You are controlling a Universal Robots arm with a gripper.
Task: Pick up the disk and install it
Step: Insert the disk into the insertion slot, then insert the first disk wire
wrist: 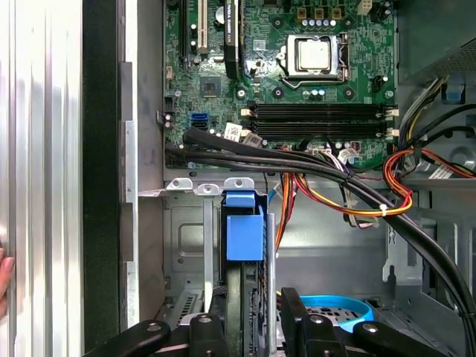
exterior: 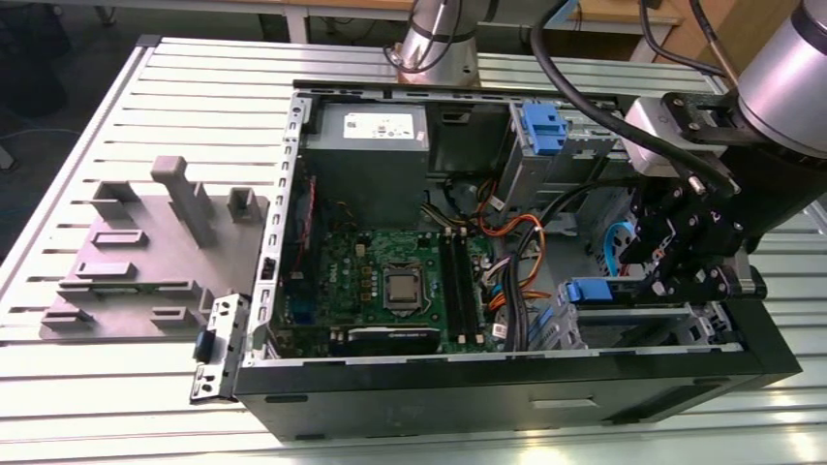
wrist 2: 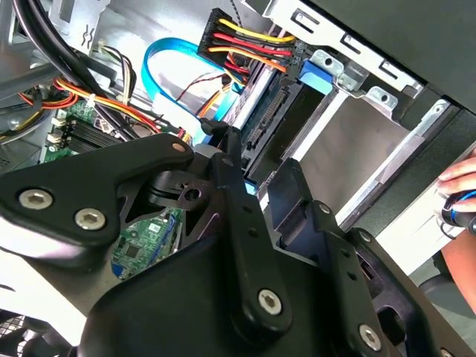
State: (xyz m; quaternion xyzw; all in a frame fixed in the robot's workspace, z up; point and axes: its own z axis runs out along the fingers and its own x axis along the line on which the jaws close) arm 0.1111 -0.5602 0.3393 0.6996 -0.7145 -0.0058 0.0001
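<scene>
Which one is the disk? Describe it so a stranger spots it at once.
Start at the open computer case and go to the drive cage at the exterior view's right, by the gripper. The disk stands edge-on there: a thin slab capped with blue plastic, unlike the looping blue cable.

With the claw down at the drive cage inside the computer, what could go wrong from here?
If the disk goes in askew, it may jam against the drive cage walls. The orange-and-yellow power wires and the blue data cable hang close beside the claw and could snag. A person's hand is near the case; it could get bumped.
</scene>
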